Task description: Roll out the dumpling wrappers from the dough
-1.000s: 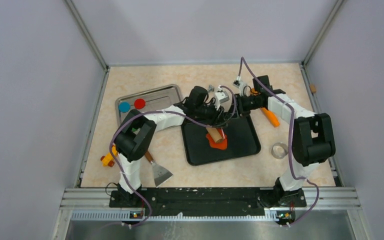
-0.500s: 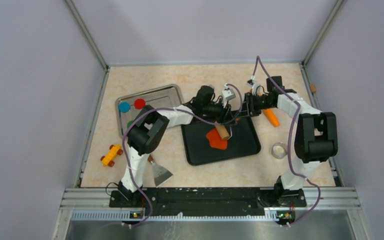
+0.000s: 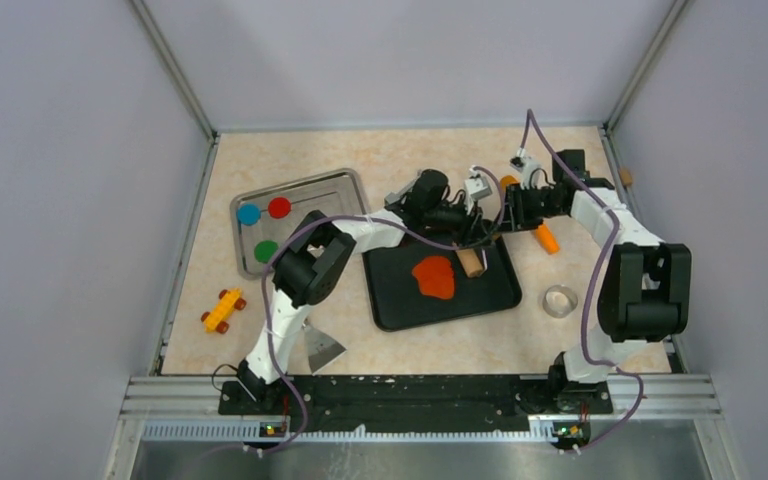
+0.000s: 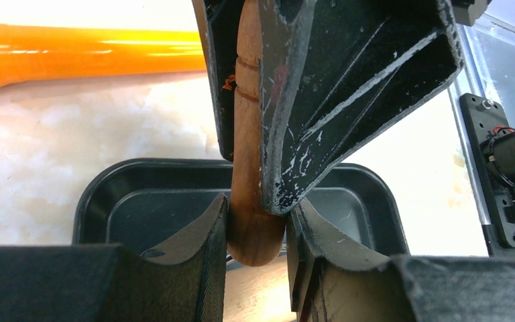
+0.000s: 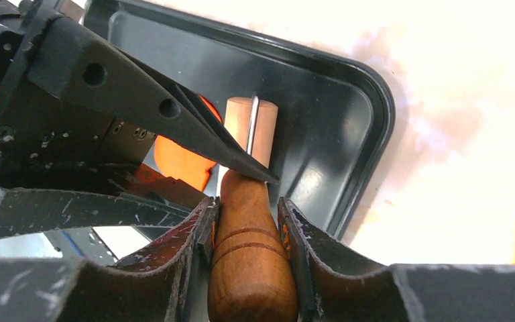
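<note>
Three wrappers look finished: small blue clay disc (image 3: 249, 213), small red clay disc (image 3: 279, 207) and small green clay disc (image 3: 266, 249). All sit on the shallow steel tray (image 3: 312, 183), well off to the left of both tools.

Left tool (image 4: 256, 215) and right tool (image 5: 245, 204) meet nose to nose. Each pinches the brown turned-wood handle (image 5: 251, 282) of a small rolling pin. Its pale wooden roller (image 3: 472, 262) rests on the black plastic tray (image 3: 400, 310), just beyond the tool tips, toward the arm bases.

Flattened orange-red clay dough (image 3: 434, 276): ragged sheet on the same tray, just beside the roller on the left arm's side, not under it. Cannot tell if its edge touches the roller.

Judgement: about midway. The sheet is rolled thin but uncut. The round metal cutter ring (image 3: 560, 300) lies on the surface, well back from the right tool. Left to do: perhaps more passes, cutting, moving discs across.
</note>
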Controlling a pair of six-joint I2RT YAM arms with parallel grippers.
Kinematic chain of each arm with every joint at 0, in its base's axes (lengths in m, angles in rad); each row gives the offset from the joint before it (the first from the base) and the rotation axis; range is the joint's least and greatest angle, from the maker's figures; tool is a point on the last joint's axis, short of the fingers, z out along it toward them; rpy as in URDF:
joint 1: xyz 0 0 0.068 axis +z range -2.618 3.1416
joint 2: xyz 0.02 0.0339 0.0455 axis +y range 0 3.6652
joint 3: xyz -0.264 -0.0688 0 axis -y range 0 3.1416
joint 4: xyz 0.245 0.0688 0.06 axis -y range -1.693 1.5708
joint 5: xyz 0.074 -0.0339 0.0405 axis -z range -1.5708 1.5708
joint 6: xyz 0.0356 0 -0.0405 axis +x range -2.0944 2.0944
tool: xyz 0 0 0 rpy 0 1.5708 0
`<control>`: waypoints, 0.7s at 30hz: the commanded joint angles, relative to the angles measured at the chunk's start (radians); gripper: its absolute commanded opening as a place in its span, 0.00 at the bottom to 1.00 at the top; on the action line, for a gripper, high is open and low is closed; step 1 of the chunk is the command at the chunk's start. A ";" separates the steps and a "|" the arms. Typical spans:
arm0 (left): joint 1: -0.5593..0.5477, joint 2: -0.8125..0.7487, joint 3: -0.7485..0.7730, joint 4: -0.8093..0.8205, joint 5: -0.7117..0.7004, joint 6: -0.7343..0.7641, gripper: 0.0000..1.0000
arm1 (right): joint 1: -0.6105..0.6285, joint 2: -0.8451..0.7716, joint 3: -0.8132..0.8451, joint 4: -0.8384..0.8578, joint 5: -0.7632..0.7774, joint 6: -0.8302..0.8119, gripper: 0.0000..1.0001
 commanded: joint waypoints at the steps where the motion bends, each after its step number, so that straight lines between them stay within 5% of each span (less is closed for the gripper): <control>1: -0.031 -0.040 0.028 -0.051 -0.067 -0.048 0.00 | 0.029 -0.126 0.041 -0.109 -0.019 -0.073 0.00; 8: -0.027 -0.216 -0.101 -0.107 -0.046 -0.018 0.00 | 0.067 -0.228 -0.013 -0.119 -0.114 -0.026 0.00; 21: 0.021 -0.387 -0.318 -0.284 -0.129 0.162 0.00 | 0.188 -0.258 -0.233 0.217 -0.139 0.074 0.00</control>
